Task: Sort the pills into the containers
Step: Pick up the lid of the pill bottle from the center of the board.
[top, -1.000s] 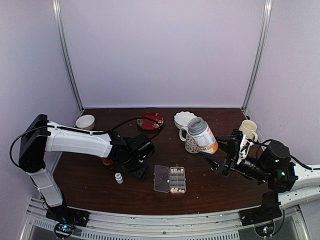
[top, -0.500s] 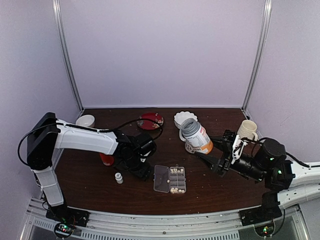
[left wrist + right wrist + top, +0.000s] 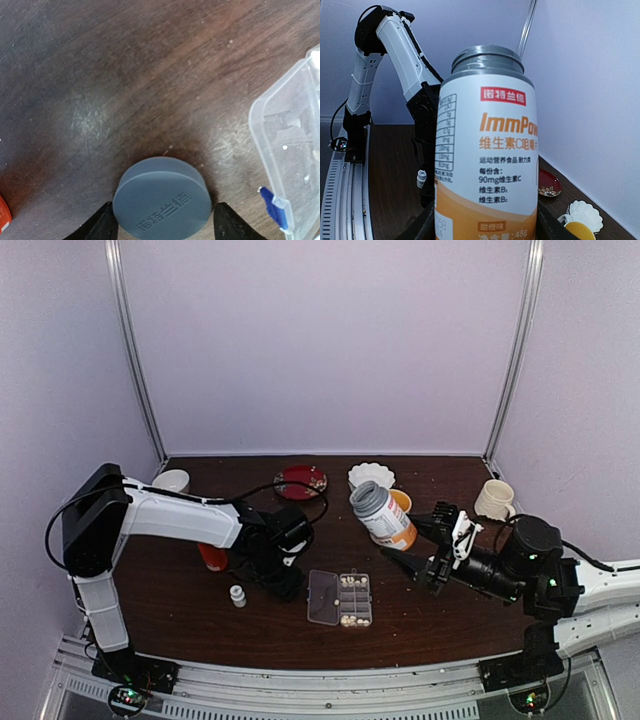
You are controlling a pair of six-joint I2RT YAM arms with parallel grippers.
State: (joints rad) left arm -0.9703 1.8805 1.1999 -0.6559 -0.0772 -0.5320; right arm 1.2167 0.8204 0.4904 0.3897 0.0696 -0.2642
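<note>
1. Right, the clear plastic rectangular pill box (image 3: 354, 600) is lying open near the front middle of the dark brown wooden table (image 3: 170, 615), with its hinged clear lid (image 3: 322, 597) folded flat to the left.
2. The tiny cream pills (image 3: 352, 582) are showing as pale clusters in the far cells and the near cells. The cells between are looking dark, so I'm judging the sorting as partly done. They are too small to count.
3. The right gripper (image 3: 487, 225) is clamping the white-and-orange vitamin bottle (image 3: 487, 150) near its base. It is holding the bottle off the table, tilted and uncapped, up and to the right of the box and not over it.
4. The left gripper (image 3: 163, 207) is straddling the round grey-blue cap (image 3: 162, 192), which is lying flat on the wood just left of the lid. I cannot tell whether the jaws are pinching the cap or only flanking it.
5. By my reading, what is remaining is bringing the bottle's mouth over the dark cells and tipping gently, since too steep a tilt is risking a spill.
6. Further out, a small white bottle (image 3: 238, 595) and a red-orange bottle (image 3: 212, 557) are standing to the left, while a red dish (image 3: 300, 481), a white scalloped bowl (image 3: 371, 475), a small white bowl (image 3: 172, 480) and a cream mug (image 3: 494, 499) are sitting along the back. The left arm is crowding the lid side.
</note>
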